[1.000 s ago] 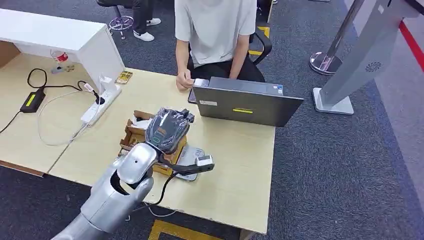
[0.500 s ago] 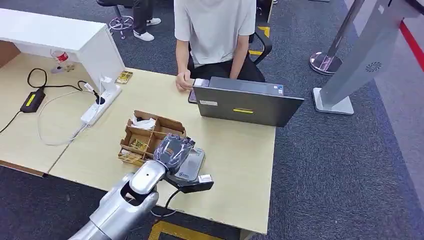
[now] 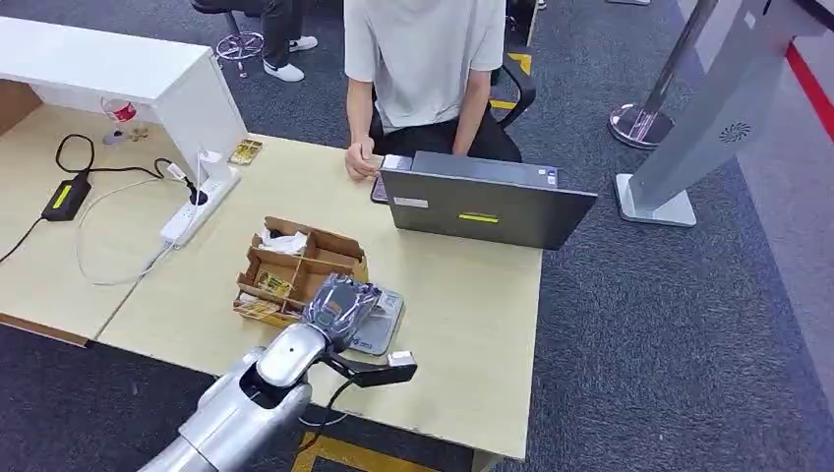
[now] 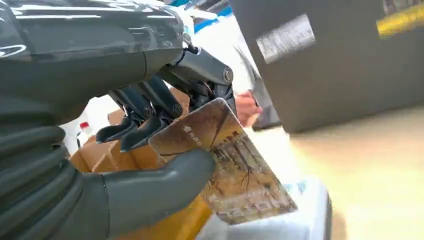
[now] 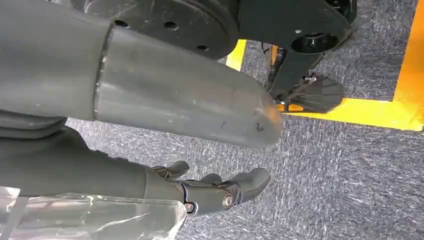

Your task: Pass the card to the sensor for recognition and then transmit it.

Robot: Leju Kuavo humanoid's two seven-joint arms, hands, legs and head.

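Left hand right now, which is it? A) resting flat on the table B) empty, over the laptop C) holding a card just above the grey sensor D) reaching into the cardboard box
C: in the left wrist view the left hand pinches the card between thumb and fingers, just above the sensor.

Card [image 4: 235, 165]: brown-gold, printed picture and small white logo, tilted, one corner down. Centre of left wrist frame, pinched between thumb and dark fingers of left hand [image 4: 150, 150], lower edge just above sensor.

Sensor [image 3: 382, 323]: flat grey-white pad with blue marking, lying on desk, lower centre of head frame, partly covered by hand.
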